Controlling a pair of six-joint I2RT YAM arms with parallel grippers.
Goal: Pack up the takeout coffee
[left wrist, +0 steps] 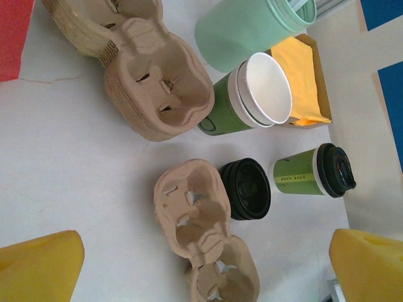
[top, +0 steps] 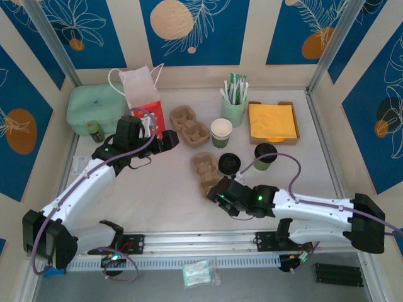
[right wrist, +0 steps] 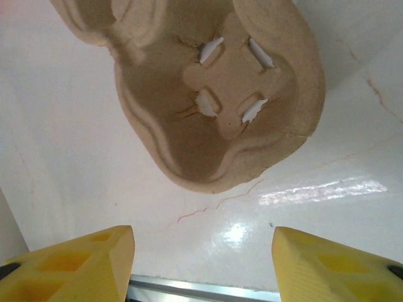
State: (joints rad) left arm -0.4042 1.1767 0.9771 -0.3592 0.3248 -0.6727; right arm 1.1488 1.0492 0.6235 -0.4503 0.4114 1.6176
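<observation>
The coffee (top: 265,155) stands up on the table with its black lid on. It is to the right of the brown cup holder (top: 203,166). It is not in the holder. A stack of black lids (top: 228,163) sits between them, right next to the holder.

The right claw (right wrist: 201,251) is at the near end of the cup holder. Its two yellow fingers are apart and hold nothing.

The left claw (left wrist: 206,258) is off to the far left of the cup holder. Its fingers are wide apart and hold nothing too.

A cup with no lid (top: 221,132) stands behind the cup holder.
</observation>
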